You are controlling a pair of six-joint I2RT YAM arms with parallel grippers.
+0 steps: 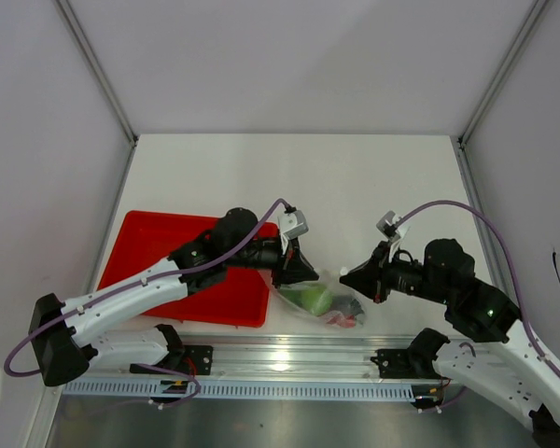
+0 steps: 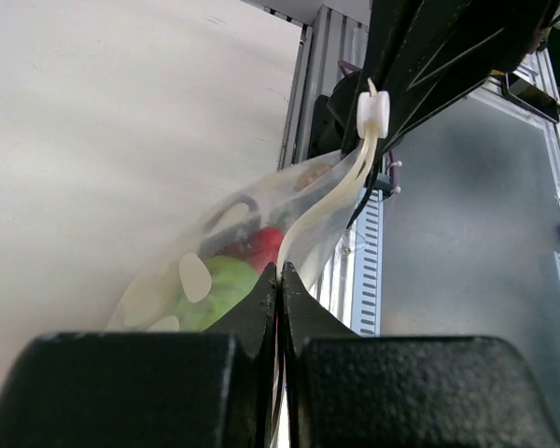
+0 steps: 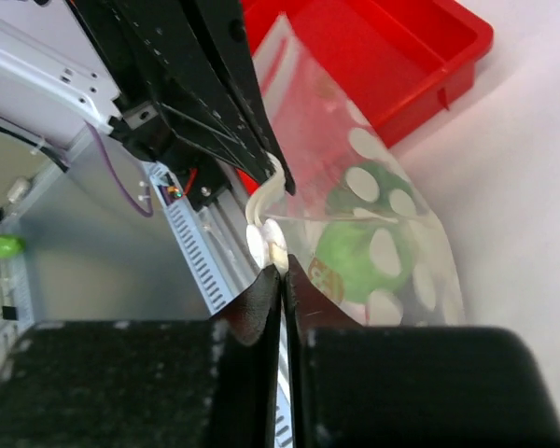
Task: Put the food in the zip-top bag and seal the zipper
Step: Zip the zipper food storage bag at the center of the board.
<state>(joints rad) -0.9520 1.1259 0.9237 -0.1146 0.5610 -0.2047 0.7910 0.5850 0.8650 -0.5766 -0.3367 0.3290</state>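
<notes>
Two robot arms hold a zip-top bag (image 1: pixel 329 295) between them at the near edge of the white worktop (image 1: pixel 355 187), just beside the metal rail (image 1: pixel 289 359) that carries their bases and just right of the near right corner of a red tray (image 1: pixel 159 245). The left claw (image 1: pixel 297 271) is clenched on one end of the zipper (image 2: pixel 325 207), and the right claw (image 1: pixel 347 276) is clenched on the other end, so the pale strip bends slackly from one pair of fingertips to the other. The food (image 1: pixel 310 299) sits inside the clear pouch, a round green piece foremost with something red and something dark beside it, and the pouch's belly sags toward the rail below the two claws. The left arm reaches diagonally from its base at the near left, passing over the tray's near side, its wrist angled down at the bag. The right arm folds in from the near right, elbow out toward the side wall, forearm pointing left. The claws face each other, near but apart. The broadest stretch of worktop lies beyond them, running back to the rear wall between the two slanted frame posts
</notes>
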